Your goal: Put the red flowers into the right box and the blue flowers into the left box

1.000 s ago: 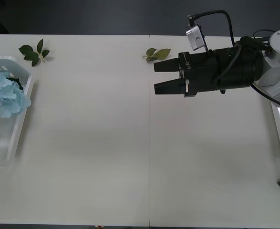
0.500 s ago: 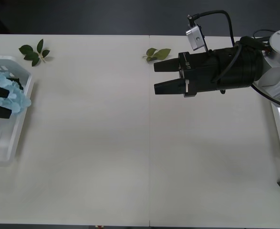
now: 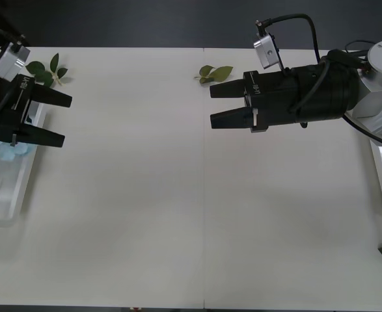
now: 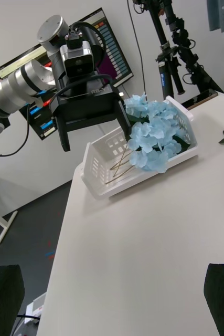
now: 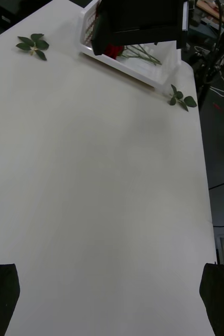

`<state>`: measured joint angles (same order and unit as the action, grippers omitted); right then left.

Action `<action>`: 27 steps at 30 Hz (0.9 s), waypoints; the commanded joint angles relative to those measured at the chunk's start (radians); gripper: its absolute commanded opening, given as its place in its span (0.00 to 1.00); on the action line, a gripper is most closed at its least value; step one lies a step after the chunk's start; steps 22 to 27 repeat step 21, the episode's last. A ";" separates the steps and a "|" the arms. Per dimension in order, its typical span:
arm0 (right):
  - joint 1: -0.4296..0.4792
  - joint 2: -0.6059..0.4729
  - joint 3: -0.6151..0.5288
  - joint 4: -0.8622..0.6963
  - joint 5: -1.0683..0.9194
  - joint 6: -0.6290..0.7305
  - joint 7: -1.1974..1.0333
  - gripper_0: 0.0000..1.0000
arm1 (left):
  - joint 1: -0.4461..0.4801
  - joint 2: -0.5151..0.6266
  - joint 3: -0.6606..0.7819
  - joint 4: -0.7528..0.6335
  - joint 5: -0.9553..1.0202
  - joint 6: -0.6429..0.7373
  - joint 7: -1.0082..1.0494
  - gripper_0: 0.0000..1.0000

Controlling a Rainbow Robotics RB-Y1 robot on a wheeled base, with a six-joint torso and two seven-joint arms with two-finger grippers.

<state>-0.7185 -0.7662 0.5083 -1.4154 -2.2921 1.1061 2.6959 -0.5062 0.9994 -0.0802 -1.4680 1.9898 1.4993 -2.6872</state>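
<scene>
Pale-blue heads of the blue flowers [image 4: 152, 134] are lying bunched in the left box [image 4: 104, 173], stems running along its floor; in the front view I'm seeing just a bit of blue [image 3: 7, 151] under my left arm, at the table's far-left edge. The red flowers [image 5: 113, 51] are sitting in the right box [image 5: 143, 71], one red head and green stems peeking out behind the right gripper's body in the left wrist view. I'm moving the left gripper [image 3: 57, 119] high above the left box's inner rim [image 3: 8, 195], fingers spread apart, nothing between them. The right gripper [image 3: 220, 104] is hovering above the white table [image 3: 177, 214] right of centre, fingers parted and empty too. Loose leaf sprigs [image 3: 46, 70] are lying at the table's far edge, another [image 3: 215, 73] near the right gripper.
</scene>
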 commanded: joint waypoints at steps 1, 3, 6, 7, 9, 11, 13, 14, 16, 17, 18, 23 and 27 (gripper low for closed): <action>-0.002 0.004 -0.005 -0.027 -0.006 -0.002 0.009 1.00 | -0.057 0.024 -0.041 -0.045 0.014 -0.013 -0.018 1.00; -0.002 0.004 -0.005 -0.027 -0.006 -0.002 0.009 1.00 | -0.061 0.034 -0.066 -0.057 0.023 -0.011 -0.018 1.00; -0.002 0.004 -0.005 -0.027 -0.006 -0.002 0.009 1.00 | -0.060 0.038 -0.070 -0.075 0.020 0.001 -0.018 1.00; -0.002 0.004 -0.005 -0.027 -0.006 -0.002 0.009 1.00 | -0.060 0.036 -0.070 -0.081 0.018 0.004 -0.018 1.00; -0.002 0.004 -0.005 -0.027 -0.006 -0.002 0.009 1.00 | -0.060 0.036 -0.070 -0.081 0.018 0.004 -0.018 1.00; -0.002 0.004 -0.005 -0.027 -0.006 -0.002 0.009 1.00 | -0.060 0.036 -0.070 -0.081 0.018 0.004 -0.018 1.00; -0.002 0.004 -0.005 -0.027 -0.006 -0.002 0.009 1.00 | -0.060 0.036 -0.070 -0.081 0.018 0.004 -0.018 1.00; -0.002 0.004 -0.005 -0.027 -0.006 -0.002 0.009 1.00 | -0.060 0.036 -0.070 -0.081 0.018 0.004 -0.018 1.00; -0.002 0.004 -0.005 -0.027 -0.006 -0.002 0.009 1.00 | -0.060 0.036 -0.070 -0.081 0.018 0.004 -0.018 1.00; -0.002 0.004 -0.005 -0.027 -0.006 -0.002 0.009 1.00 | -0.060 0.036 -0.070 -0.081 0.018 0.004 -0.018 1.00; -0.002 0.004 -0.005 -0.027 -0.006 -0.002 0.009 1.00 | -0.060 0.036 -0.070 -0.081 0.018 0.004 -0.018 1.00; -0.002 0.004 -0.005 -0.027 -0.006 -0.002 0.009 1.00 | -0.060 0.036 -0.070 -0.081 0.018 0.004 -0.018 1.00; -0.002 0.004 -0.005 -0.027 -0.006 -0.002 0.009 1.00 | -0.060 0.036 -0.070 -0.081 0.018 0.004 -0.018 1.00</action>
